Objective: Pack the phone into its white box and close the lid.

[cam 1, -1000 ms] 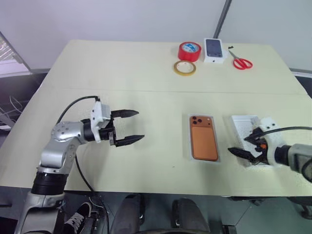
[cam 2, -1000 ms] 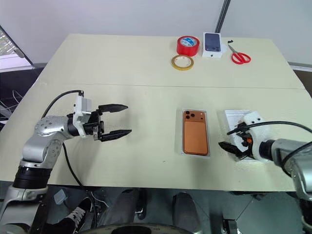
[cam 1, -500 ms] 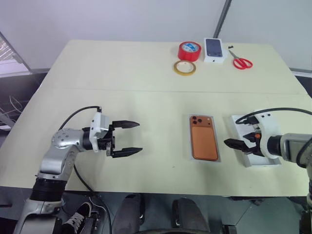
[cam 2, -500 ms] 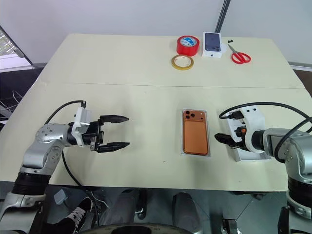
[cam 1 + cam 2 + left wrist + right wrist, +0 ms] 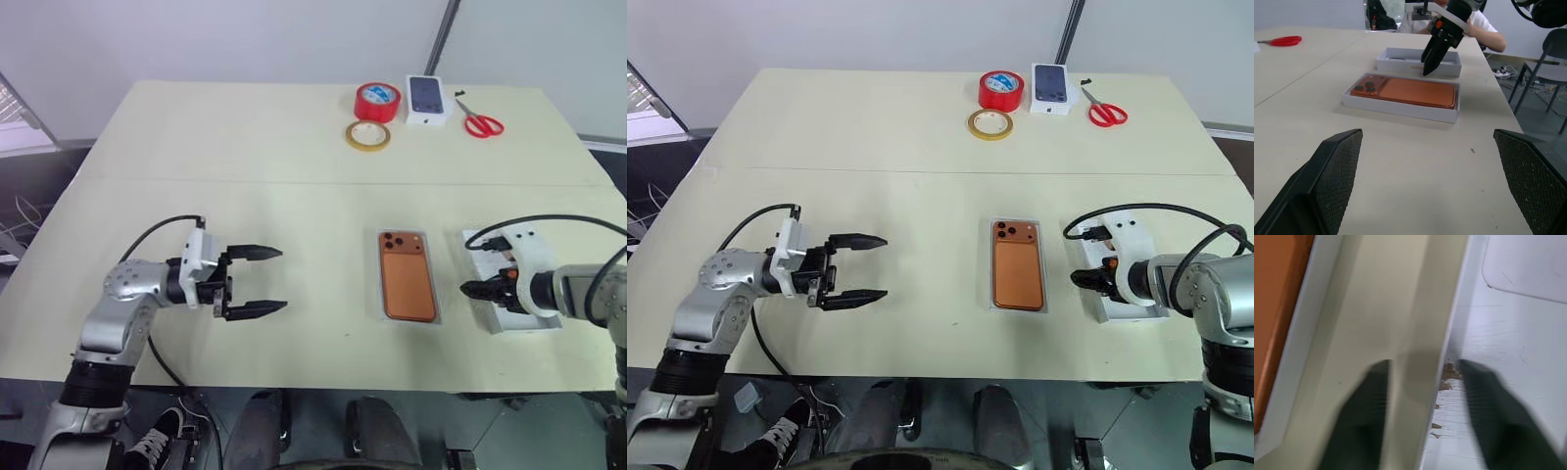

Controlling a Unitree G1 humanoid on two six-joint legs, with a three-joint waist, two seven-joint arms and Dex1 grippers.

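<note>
Left eye view, working outward. The phone lies back up in the white box, camera cluster at the far end. It looks seated flat with rim showing all round, so I take the packing half as done. The lid sits just beside the box on my right, hollow side up and not touching it.

My right gripper is on the lid's wall nearest the box. In the right wrist view the fingers are drawn narrow astride that wall, one inside the hollow and one outside. I read that as a pinch on the lid. My left gripper hangs wide and empty above the table, well to the left of the box and pointing toward it.

Step in hand, as I judge it: get the lid up, over and down.
- A thin wall makes a poor handle, so check the bite is deep enough before lifting. Otherwise the shell may pivot or slip.
- The hollow faces up, so it has to turn over before it can cap the box.
- Lift clear first, or the lid's edge could nudge the box and shift the phone.
- Square the lid over the rim and lower it level; a tilted start would likely jam.
- The left gripper could steady the box.

Far edge: red tape roll, yellowish tape ring, small carton and scissors, all close together.
</note>
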